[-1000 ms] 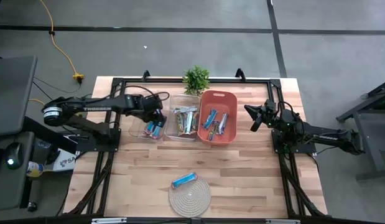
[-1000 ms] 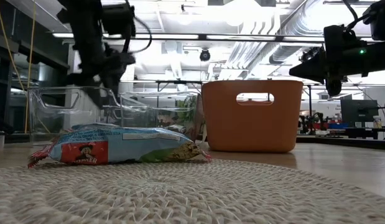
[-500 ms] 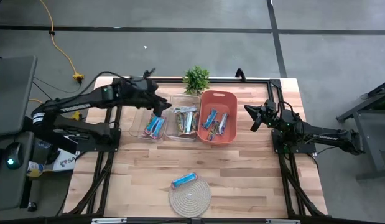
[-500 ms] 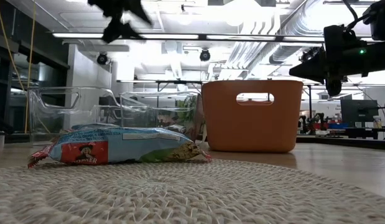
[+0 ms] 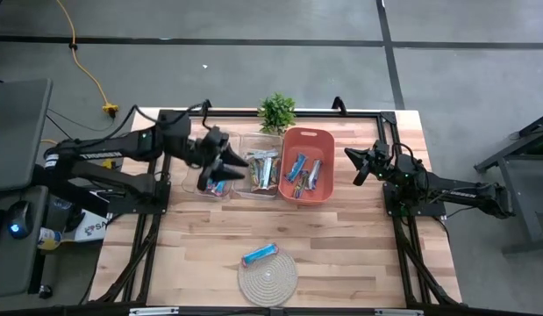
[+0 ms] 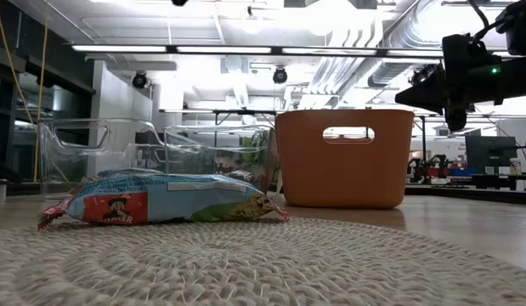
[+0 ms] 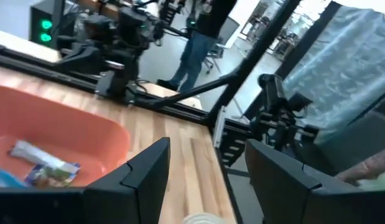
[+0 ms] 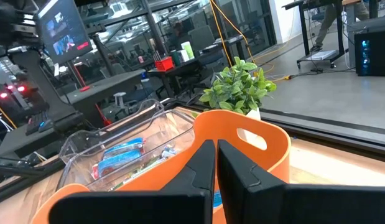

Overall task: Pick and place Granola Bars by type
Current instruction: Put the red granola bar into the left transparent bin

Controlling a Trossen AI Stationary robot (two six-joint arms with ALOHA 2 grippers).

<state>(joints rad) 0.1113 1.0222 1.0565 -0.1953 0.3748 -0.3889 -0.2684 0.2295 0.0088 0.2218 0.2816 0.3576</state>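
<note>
Your next target is most likely the blue-wrapped granola bar [image 5: 260, 254] lying on the upper-left edge of the round woven mat [image 5: 267, 277], low in the centre of the high view; its long axis runs from lower left to upper right. The left gripper [image 5: 229, 167] hangs above the two clear bins [image 5: 251, 138] in the upper middle of the frame, jaws parted and holding nothing, as the left wrist view confirms with open space between the two dark fingers [image 7: 142, 174]. From those jaws the bar lies down-frame and slightly to the right, well apart. The right gripper [image 5: 359, 164] waits at the right of the orange bin [image 5: 307, 134] with jaws closed on nothing; it too is well apart from the bar, and I judge the left arm somewhat nearer. The other granola bars sit sorted in the bins: blue ones [image 5: 215, 183] in the left clear bin, silver-white and brown-gold ones [image 5: 261, 168] in the middle one, mixed blue and silver ones [image 5: 304, 172] in the orange bin. In the low view the bar [image 6: 161, 201] fills the foreground, but the left arm is cut off above the frame, so you cannot judge its height there. How many bars each bin holds is hard to make out.
</note>
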